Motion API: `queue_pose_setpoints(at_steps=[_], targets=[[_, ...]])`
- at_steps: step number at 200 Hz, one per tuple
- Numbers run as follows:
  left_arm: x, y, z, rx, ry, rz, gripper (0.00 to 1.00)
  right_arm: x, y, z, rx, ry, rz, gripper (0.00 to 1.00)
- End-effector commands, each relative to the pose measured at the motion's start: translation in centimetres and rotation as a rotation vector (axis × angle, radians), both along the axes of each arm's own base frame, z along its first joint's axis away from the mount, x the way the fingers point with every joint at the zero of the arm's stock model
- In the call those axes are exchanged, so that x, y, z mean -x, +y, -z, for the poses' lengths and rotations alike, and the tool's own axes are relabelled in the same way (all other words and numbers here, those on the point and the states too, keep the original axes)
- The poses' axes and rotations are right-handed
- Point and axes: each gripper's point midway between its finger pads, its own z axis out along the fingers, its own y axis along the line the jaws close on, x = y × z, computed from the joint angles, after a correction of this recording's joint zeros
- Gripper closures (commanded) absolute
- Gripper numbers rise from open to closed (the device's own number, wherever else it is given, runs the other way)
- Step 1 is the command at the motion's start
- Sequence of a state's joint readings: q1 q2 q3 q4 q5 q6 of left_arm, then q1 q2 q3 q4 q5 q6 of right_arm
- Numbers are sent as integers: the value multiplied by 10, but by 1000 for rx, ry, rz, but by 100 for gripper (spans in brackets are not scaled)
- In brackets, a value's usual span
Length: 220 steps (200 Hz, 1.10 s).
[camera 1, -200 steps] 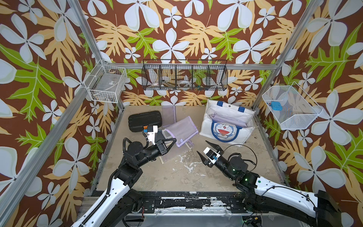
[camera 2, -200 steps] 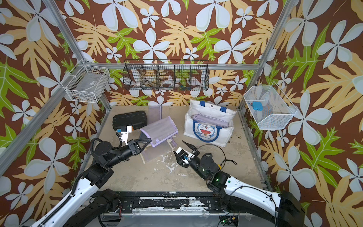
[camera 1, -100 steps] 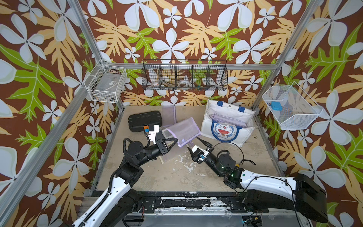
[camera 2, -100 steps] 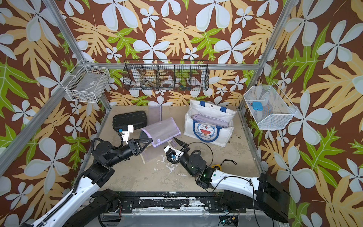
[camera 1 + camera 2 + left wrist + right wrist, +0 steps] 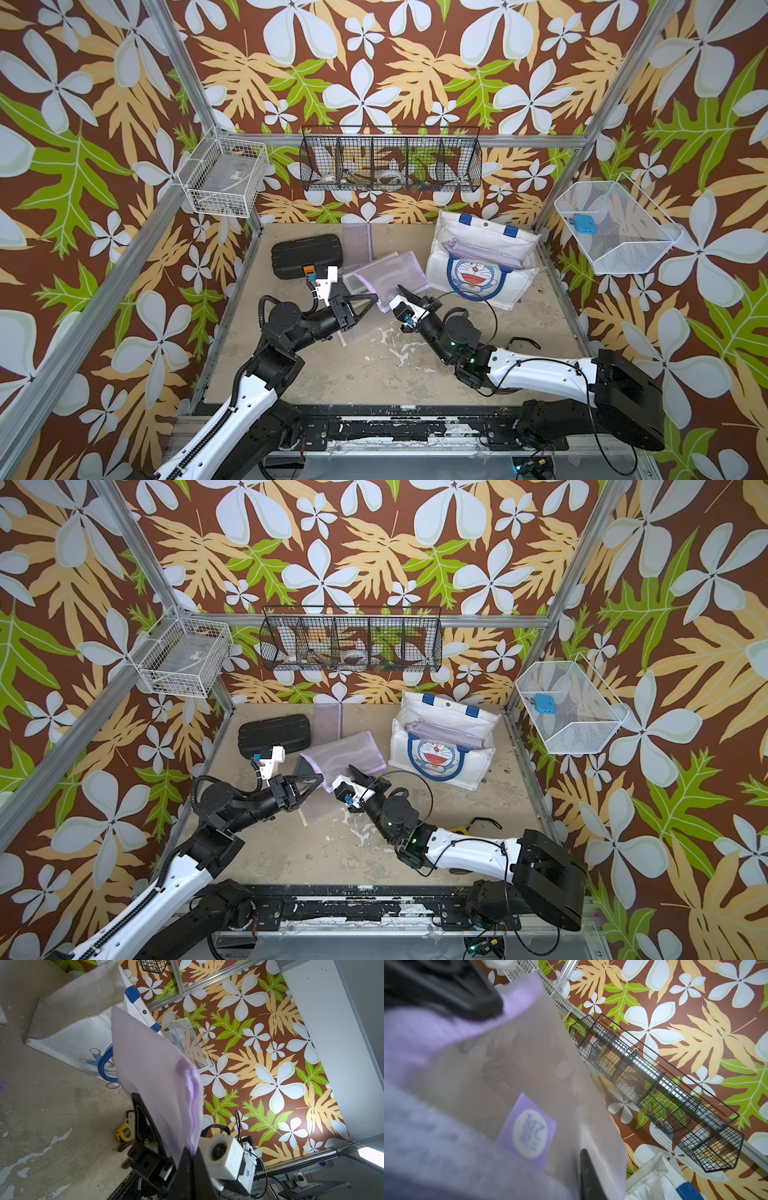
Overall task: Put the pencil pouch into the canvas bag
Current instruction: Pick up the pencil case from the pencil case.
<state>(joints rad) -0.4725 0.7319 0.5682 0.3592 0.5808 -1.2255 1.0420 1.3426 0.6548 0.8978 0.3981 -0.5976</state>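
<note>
1. The case [image 5: 307,259] lies flat at the back left of the surface [image 5: 332,374]. It is no part of this job and sits clear of the route to the bag.
2. The left tool [image 5: 372,297] is pressed together on the near left corner of the pouch [image 5: 390,274]. The left wrist view shows purple mesh rising out from between its fingers. This corner grip lifts one end, so the soft mesh hangs in a sheet instead of sagging flat.
3. The pouch is in mid-surface, raised and tilted between the two tools, left of the bag and apart from it. It is not yet inside.
4. The right tool [image 5: 405,293] is pressed together at the pouch's near right edge, and by both top views it nips that edge. In the right wrist view, mesh fills most of the frame. A second hold likely lets the right tool take the pouch over from the left one.
5. The bag [image 5: 519,282] stands at the back right with its face to the front and its mouth gaping upward. Another purple pouch [image 5: 486,253] lies across that mouth, which may crowd the opening.
6. Next, I judge, the left tool must let go and the right one carry the pouch rightward alone. If the left opens before the right holds firmly, the mesh could slip out of a grip.
</note>
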Motion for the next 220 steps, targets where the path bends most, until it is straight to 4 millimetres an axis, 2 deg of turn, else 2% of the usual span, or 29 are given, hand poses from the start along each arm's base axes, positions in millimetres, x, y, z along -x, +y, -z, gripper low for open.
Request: queue_pose_setpoints(at_steps=[1,31,44,61,89,116,154,184,220], targets=[[4,-2,-2,30,-10,24,100,1,-4,-5,4,-3,14,100],[2,-2,4,48,1,24,100,6,-19,4,34,5,32,100],[1,-2,4,44,-6,19,87,10,-28,7,40,6,40,100],[-1,-1,3,34,-25,11,66,17,-37,8,44,8,33,100],[-5,-1,9,5,-37,-6,35,28,-44,6,54,31,-10,100],[-7,4,15,-26,-64,-34,15,34,-56,3,55,69,-5,100],[-7,13,18,-100,-150,-85,3,24,-88,-22,29,95,118,100],[-12,18,30,-199,-167,-128,2,-3,-122,-50,-41,124,239,100],[-14,20,37,-249,-178,-142,1,-42,-155,-73,-2,125,376,100]])
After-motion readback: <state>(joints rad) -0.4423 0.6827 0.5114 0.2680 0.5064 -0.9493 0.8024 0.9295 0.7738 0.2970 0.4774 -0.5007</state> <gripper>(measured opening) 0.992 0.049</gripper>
